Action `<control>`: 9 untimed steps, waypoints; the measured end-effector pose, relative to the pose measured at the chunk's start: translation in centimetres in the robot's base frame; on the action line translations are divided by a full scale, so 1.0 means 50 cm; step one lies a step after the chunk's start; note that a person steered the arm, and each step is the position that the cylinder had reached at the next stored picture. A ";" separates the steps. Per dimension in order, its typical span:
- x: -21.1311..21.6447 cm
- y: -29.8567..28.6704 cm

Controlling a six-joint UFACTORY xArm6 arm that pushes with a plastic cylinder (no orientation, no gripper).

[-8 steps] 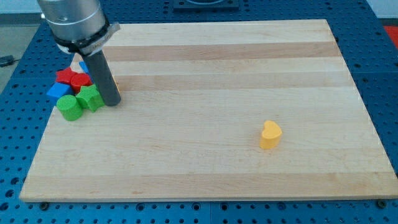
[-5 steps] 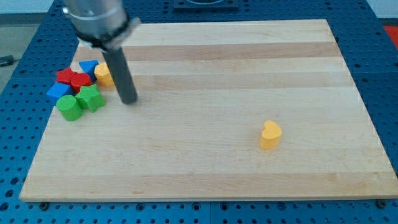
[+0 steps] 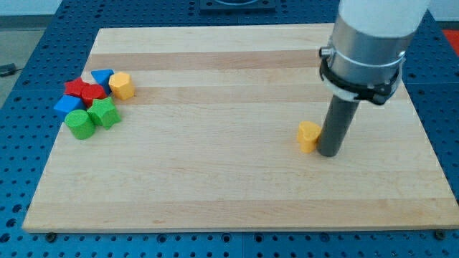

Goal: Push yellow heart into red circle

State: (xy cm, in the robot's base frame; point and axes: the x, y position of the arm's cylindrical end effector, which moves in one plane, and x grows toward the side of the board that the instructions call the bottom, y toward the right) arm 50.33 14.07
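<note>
The yellow heart [image 3: 308,136] lies right of the board's middle. My tip [image 3: 329,153] stands right next to it on its right side, touching or almost touching, and the rod hides part of the heart. The red circle [image 3: 74,88] sits in the cluster of blocks at the view's left edge, far from the heart. The arm's grey body fills the view's top right.
The left cluster also holds a red star-like block [image 3: 92,93], a blue triangle [image 3: 102,76], a blue block [image 3: 68,104], a green cylinder [image 3: 80,124], a green block [image 3: 105,112] and a yellow hexagon-like block [image 3: 121,85]. The wooden board [image 3: 229,193] lies on a blue perforated table.
My tip has swept from beside the left cluster across the board to the yellow heart's right side. The heart has moved a little toward the back of the board.
</note>
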 end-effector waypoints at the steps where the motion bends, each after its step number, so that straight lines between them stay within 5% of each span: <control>1: -0.023 0.021; 4: 0.016 -0.143; 9: -0.192 -0.215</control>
State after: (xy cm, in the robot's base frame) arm 40.72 3.33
